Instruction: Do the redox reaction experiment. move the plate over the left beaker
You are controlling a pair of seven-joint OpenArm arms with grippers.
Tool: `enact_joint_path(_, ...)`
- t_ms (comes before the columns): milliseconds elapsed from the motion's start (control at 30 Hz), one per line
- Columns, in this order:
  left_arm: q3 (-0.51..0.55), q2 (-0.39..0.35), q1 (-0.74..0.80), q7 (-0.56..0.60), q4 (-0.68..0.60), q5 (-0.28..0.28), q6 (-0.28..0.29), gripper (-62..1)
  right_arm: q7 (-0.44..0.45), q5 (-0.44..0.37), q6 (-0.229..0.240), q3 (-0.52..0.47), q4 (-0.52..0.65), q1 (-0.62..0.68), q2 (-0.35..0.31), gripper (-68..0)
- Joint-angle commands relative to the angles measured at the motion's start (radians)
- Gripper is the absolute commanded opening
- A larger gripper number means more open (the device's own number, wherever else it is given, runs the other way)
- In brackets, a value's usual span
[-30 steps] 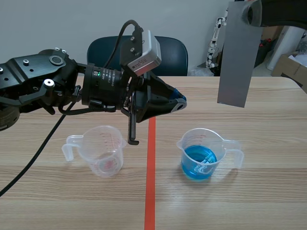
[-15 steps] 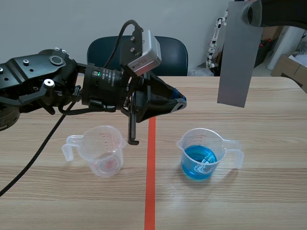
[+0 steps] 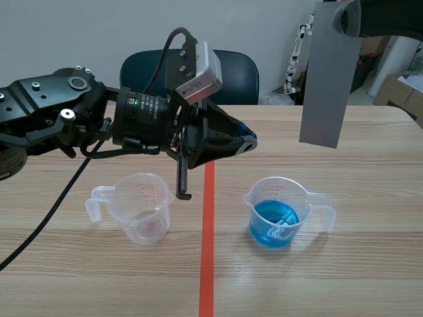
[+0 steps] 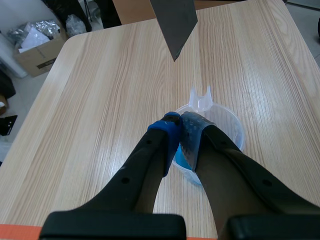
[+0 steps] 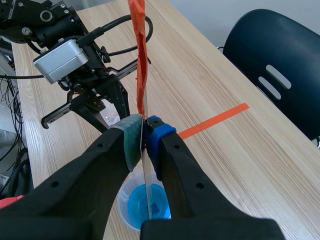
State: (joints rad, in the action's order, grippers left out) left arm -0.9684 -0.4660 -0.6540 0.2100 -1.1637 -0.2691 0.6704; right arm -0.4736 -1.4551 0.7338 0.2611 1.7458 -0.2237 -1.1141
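The scene view shows the plate (image 3: 324, 72) as a flat grey sheet hanging upright, high over the far right of the table (image 3: 370, 264). It is well apart from the left beaker (image 3: 142, 208). The right wrist view shows the sheet edge-on as a thin strip. There the right gripper (image 5: 144, 131) has its two pads pressed on either face, clamped on the plate. The left wrist view shows what the scene view half hides: the left gripper (image 4: 180, 122) has its pads together with nothing between them. It hangs above the right beaker (image 4: 201, 100), with the plate's lower corner ahead of it.

In the scene view the left arm lies across the space above the left beaker, and its gripper reaches past the orange-red tape line (image 3: 207, 231). Bare table runs in front of both beakers and off to the right edge. A dark chair (image 3: 228, 72) stands behind the table.

The right beaker holds blue liquid. The left beaker shows no liquid, only a faint pink tint at its base, possibly just its printed marks. Each beaker's handle points outward, away from the tape line.
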Motion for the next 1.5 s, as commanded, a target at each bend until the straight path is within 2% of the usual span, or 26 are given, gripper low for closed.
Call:
enact_joint_path(0, 0.003, 0.004, -0.014, 0.009, -0.008, -0.011, -0.003, -59.2, 0.015, -0.009, 0.012, -0.021, 0.009, -0.025, -0.01, -66.9)
enact_joint_path(267, 0.005, -0.039, -0.005, 0.04, -0.008, -0.013, -0.003, -59.2, 0.013, -0.01, 0.012, -0.021, 0.009, -0.02, -0.011, -66.9)
enact_joint_path(467, 0.029, -0.136, 0.027, 0.091, -0.023, -0.08, -0.002, -59.2, 0.012, -0.011, 0.012, -0.021, 0.009, -0.02, -0.01, -66.9)
enact_joint_path(700, 0.153, -0.274, 0.154, 0.182, -0.071, -0.087, 0.006, -59.2, 0.02, -0.006, 0.012, -0.021, 0.009, -0.02, 0.003, -66.9)
enact_joint_path(800, 0.215, -0.332, 0.224, 0.235, -0.082, -0.087, 0.009, -59.2, 0.019, 0.015, 0.012, -0.021, 0.009, -0.02, 0.043, -66.9)
enact_joint_path(867, 0.256, -0.367, 0.272, 0.275, -0.082, -0.087, 0.025, -59.2, 0.014, 0.054, 0.012, -0.021, 0.009, -0.02, 0.08, -66.9)
enact_joint_path(1133, 0.437, -0.475, 0.514, 0.389, -0.082, -0.087, 0.026, -59.2, -0.023, 0.191, 0.012, -0.021, 0.009, -0.02, 0.24, -66.9)
enact_joint_path(1300, 0.57, -0.507, 0.698, 0.457, -0.081, -0.086, 0.026, -59.2, -0.023, 0.277, 0.012, -0.021, 0.009, -0.023, 0.328, -66.9)
enact_joint_path(1467, 0.728, -0.5, 0.903, 0.529, -0.079, -0.085, 0.026, -59.2, -0.06, 0.347, 0.012, -0.021, 0.009, -0.023, 0.427, -66.9)
